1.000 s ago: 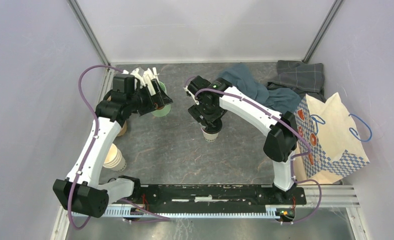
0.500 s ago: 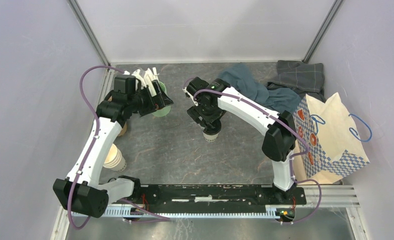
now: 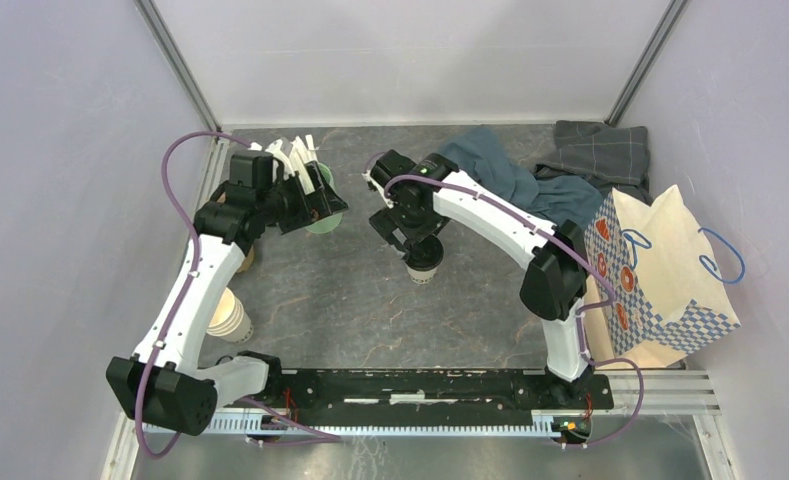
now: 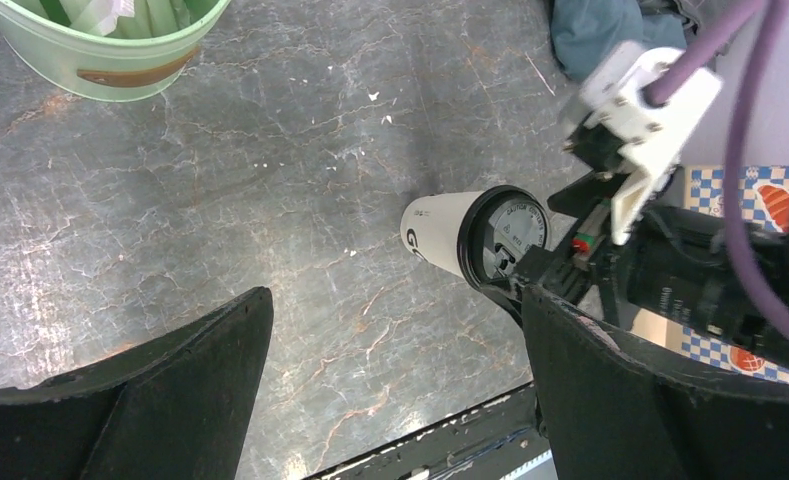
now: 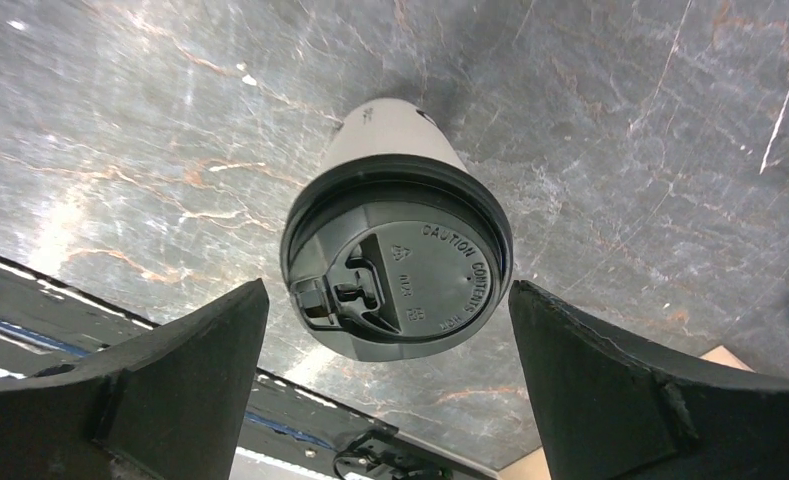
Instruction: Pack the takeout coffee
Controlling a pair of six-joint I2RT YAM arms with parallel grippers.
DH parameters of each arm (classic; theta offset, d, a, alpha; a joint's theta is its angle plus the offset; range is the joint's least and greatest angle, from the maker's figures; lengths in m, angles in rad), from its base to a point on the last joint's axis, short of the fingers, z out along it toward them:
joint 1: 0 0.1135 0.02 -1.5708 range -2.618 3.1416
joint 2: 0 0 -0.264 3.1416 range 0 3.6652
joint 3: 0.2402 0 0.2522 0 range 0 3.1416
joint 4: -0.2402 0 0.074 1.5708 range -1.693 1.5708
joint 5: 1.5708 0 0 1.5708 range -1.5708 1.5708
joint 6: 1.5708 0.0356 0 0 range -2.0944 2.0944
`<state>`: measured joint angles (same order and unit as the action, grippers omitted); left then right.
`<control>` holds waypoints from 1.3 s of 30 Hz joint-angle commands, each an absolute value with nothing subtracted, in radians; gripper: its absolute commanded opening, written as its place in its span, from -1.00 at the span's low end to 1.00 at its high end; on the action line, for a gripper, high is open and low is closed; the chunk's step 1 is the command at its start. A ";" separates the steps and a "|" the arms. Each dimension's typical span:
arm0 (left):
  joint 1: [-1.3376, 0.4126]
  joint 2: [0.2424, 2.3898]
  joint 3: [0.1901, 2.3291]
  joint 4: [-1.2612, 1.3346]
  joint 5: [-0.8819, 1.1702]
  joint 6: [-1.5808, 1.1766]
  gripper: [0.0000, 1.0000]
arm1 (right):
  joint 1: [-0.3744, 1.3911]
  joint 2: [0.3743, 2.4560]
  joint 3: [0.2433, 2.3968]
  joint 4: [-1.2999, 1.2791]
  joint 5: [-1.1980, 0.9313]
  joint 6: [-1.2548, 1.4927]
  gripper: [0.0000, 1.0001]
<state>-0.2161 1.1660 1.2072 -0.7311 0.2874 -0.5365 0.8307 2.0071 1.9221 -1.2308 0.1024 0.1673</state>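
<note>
The takeout coffee (image 3: 422, 272), a white paper cup with a black lid, stands upright on the dark marbled table at mid-centre. My right gripper (image 3: 418, 246) hovers right above it and hides part of it from the top. In the right wrist view the black lid (image 5: 398, 270) lies between the open fingers, with a gap on each side. My right gripper (image 5: 390, 288) holds nothing. My left gripper (image 3: 326, 208) is open and empty above the mint-green mug (image 3: 322, 224). The left wrist view shows the coffee cup (image 4: 448, 236) and my open left gripper (image 4: 398, 300).
The mug of white sticks (image 4: 100, 50) stands at the back left. A stack of cream paper cups (image 3: 232, 318) sits by the left arm. A blue-checked paper bag (image 3: 660, 270) stands at the right edge. A teal cloth (image 3: 510, 178) and a grey cloth (image 3: 600, 150) lie at the back right.
My right gripper has shifted slightly left over the coffee cup. The left arm and the cup have hardly moved.
</note>
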 commanded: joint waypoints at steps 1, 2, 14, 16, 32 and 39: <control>-0.222 1.164 1.205 -0.726 0.310 -0.493 0.99 | 0.833 1.986 2.026 -1.254 0.081 0.166 0.96; -0.222 1.168 1.208 -0.726 0.333 -0.498 0.99 | 0.830 1.961 2.013 -1.254 0.073 0.172 0.96; -0.417 1.281 1.112 -0.517 0.597 -0.836 0.31 | 0.479 1.383 1.210 -0.741 -0.455 0.194 0.70; -0.444 1.280 1.065 -0.430 0.583 -0.906 0.28 | 0.402 1.329 1.091 -0.609 -0.585 0.219 0.65; -0.470 1.516 1.005 -0.193 0.630 -0.988 0.14 | 0.216 1.467 0.852 -0.072 -0.953 0.441 0.57; -0.468 1.538 1.008 -0.262 0.605 -0.925 0.13 | 0.221 1.514 0.842 -0.010 -0.993 0.469 0.50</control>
